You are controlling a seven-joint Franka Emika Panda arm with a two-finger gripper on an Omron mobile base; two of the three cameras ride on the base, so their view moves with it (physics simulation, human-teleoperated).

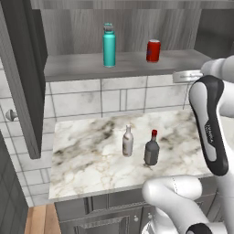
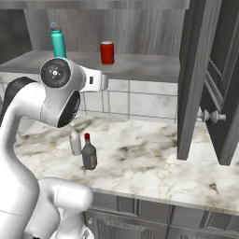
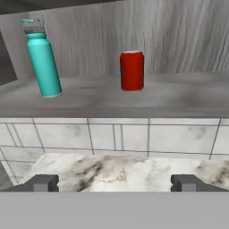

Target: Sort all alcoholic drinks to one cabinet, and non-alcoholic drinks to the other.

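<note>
Gripper (image 3: 114, 182) spread wide and empty — teal bottle (image 1: 109, 45) and red soda can (image 1: 153, 50) stand on the cabinet shelf (image 1: 82, 68), pale long-necked bottle (image 1: 128, 141) and red-capped dark bottle (image 1: 151, 148) on the marble counter (image 1: 87, 160).

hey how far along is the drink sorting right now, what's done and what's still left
Roughly halfway, it seems. Done: the tall teal bottle and short red soda can stand on the grey shelf of the open dark wood-grain cabinet. In hand: nothing; the gripper is open, facing that shelf. Left: the slim pale long-necked bottle and squat dark grey red-capped bottle stand on the marble counter, not yet in a cabinet.
</note>
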